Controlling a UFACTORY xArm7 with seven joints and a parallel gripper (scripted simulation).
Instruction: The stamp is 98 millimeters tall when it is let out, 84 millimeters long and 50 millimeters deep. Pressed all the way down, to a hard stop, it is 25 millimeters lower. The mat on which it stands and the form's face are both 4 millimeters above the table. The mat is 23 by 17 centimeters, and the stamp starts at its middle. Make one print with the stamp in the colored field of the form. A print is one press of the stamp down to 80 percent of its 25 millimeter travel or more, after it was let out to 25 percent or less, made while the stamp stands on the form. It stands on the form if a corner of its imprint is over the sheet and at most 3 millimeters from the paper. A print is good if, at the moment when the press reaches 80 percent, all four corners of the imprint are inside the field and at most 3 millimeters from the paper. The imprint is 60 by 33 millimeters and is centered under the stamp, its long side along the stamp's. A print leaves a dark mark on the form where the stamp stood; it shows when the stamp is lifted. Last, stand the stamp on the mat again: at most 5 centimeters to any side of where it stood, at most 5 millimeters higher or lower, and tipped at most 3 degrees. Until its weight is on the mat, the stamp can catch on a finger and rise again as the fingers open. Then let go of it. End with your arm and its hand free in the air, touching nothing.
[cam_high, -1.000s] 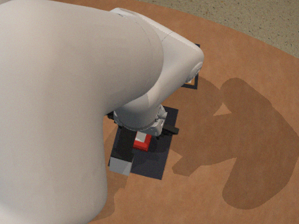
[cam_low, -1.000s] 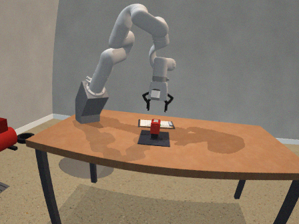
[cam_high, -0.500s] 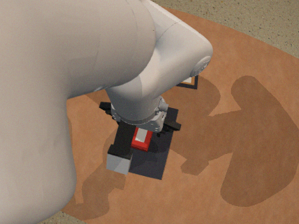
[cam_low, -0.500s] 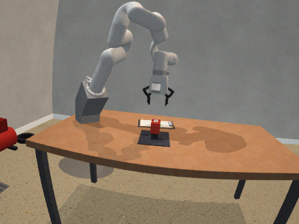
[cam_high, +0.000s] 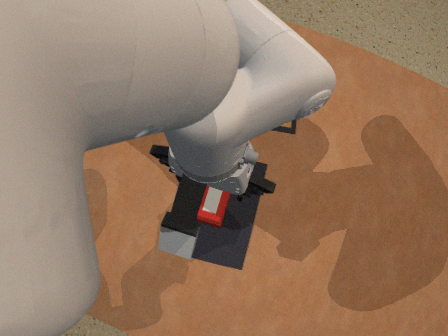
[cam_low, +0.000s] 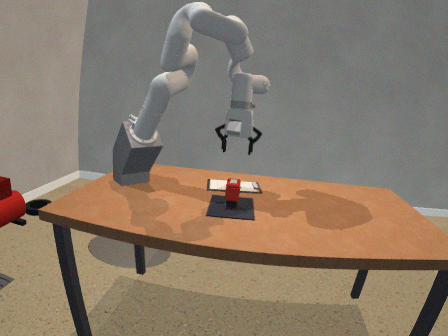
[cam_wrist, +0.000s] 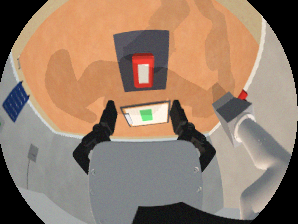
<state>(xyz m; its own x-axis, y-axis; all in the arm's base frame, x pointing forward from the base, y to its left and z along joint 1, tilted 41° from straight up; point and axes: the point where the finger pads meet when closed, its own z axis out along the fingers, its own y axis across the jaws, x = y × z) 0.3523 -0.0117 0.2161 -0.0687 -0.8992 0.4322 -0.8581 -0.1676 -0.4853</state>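
- The gripper (cam_low: 238, 145) hangs high above the worktop (cam_low: 310, 235), fingers spread wide with nothing between them.
- Below it, well apart from the fingers, the red stamp (cam_low: 232, 190) stands upright near the middle of the dark mat (cam_low: 245, 211).
- Just behind the mat lies the form (cam_low: 250, 186); the wrist view shows its green field (cam_wrist: 147, 115), unmarked, between the two black fingers.
- The arm's grey base (cam_low: 131, 157) sits at the worktop's far left corner.

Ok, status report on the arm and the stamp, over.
Black two-finger end effector open, empty, high above the table. Red rectangular stamp upright on dark grey mat, untouched. White form with green field unmarked. Nothing between end effector and stamp.
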